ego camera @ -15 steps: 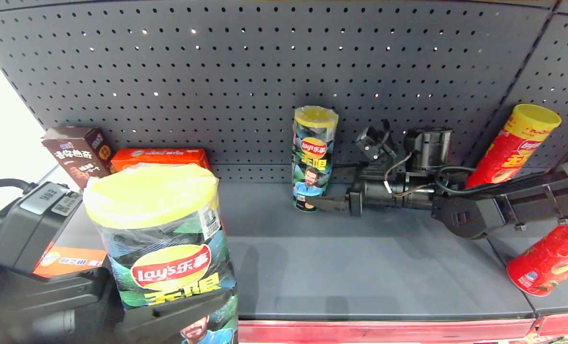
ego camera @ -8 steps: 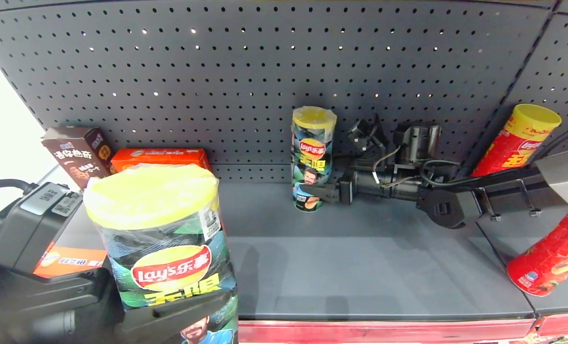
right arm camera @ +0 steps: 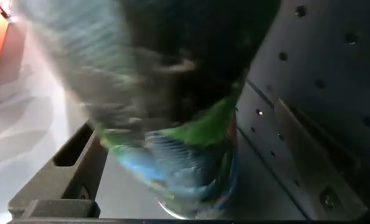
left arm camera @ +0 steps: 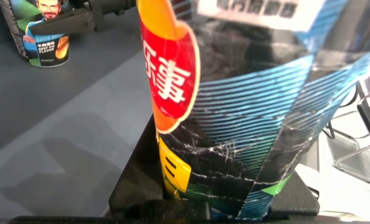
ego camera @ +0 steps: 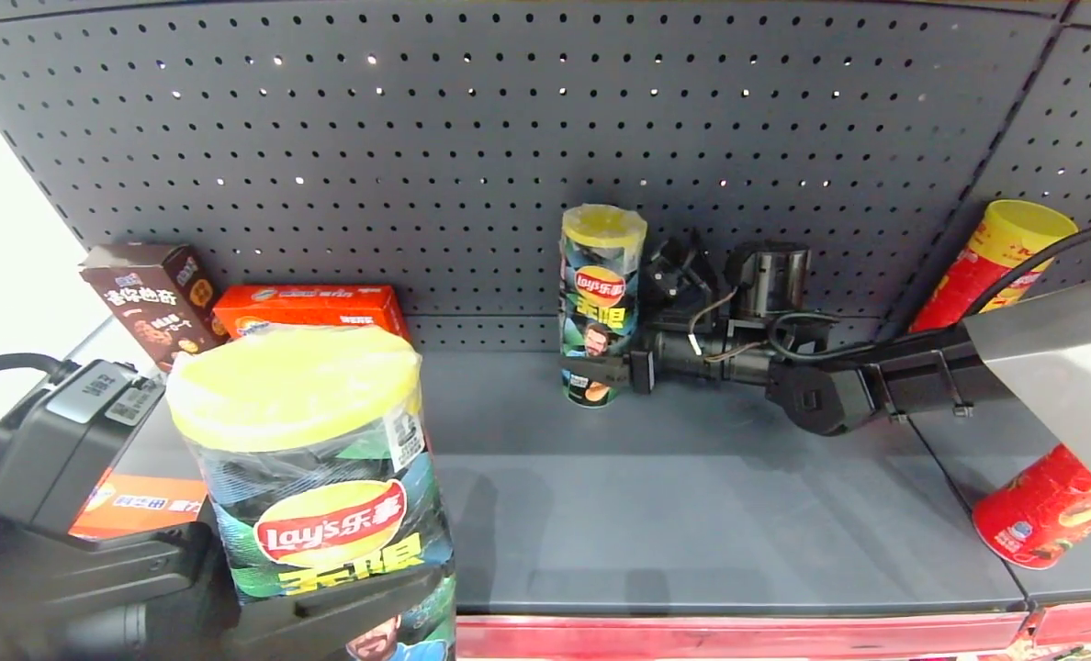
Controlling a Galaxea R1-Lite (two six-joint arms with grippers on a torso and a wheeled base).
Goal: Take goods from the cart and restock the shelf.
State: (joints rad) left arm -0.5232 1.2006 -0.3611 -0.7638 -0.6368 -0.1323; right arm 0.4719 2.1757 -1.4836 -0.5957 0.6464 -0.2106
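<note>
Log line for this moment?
left tool: shut on held can | right tool: open around shelf can | shelf can: upright

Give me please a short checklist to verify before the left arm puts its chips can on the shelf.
1. The held can is gripped by the left claw: ok.
2. The shelf has bare space in front: ok.
3. The standing can is upright at the back: ok.
4. The right claw closed on the standing can, or free: free.
5. The right arm clear of the shelf's back right: not ok, it lies across there.
</note>
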